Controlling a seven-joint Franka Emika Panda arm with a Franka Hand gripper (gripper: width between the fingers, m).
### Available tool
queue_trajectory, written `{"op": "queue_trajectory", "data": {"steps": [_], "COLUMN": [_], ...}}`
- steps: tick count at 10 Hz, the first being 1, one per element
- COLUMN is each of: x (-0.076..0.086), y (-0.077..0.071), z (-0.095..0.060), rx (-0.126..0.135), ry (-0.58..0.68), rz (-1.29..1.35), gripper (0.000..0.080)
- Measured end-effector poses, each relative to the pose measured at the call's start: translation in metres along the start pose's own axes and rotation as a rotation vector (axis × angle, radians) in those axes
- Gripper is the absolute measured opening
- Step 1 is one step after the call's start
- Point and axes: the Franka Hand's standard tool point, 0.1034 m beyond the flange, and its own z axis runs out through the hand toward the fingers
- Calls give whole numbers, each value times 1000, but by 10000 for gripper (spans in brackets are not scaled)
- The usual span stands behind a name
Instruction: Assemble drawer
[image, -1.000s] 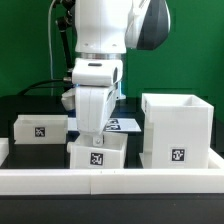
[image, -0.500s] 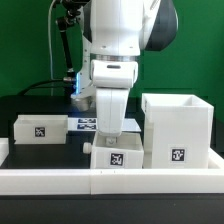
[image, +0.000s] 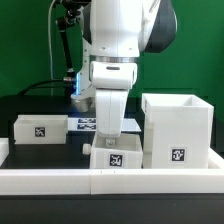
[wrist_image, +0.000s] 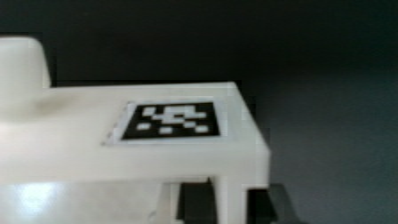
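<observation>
The gripper (image: 108, 138) points straight down in the middle of the exterior view. Its fingers are close together and pinch a wall of the small tray (image: 118, 157). This tray sits low in the middle of the frame, right behind the border rail (image: 60, 180). The tall box (image: 178, 128) stands just beside it on the exterior view's right. The other tray (image: 40, 128) sits on the exterior view's left. In the wrist view the small tray's tag (wrist_image: 175, 120) shows up clearly.

I see the marker board (image: 82, 124) lying flat on the black table (image: 30, 105), beyond the low white border rail (image: 60, 180) crossing the front. A green backdrop (image: 25, 45) stands behind.
</observation>
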Motion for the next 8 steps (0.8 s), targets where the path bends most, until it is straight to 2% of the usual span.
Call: {"op": "queue_trajectory", "data": {"steps": [2, 8], "x": [6, 5], "y": [-3, -2], "z": [1, 1], "rx": [8, 11], "ry": [-5, -5], "rz": [-30, -23], "gripper": [44, 44]}}
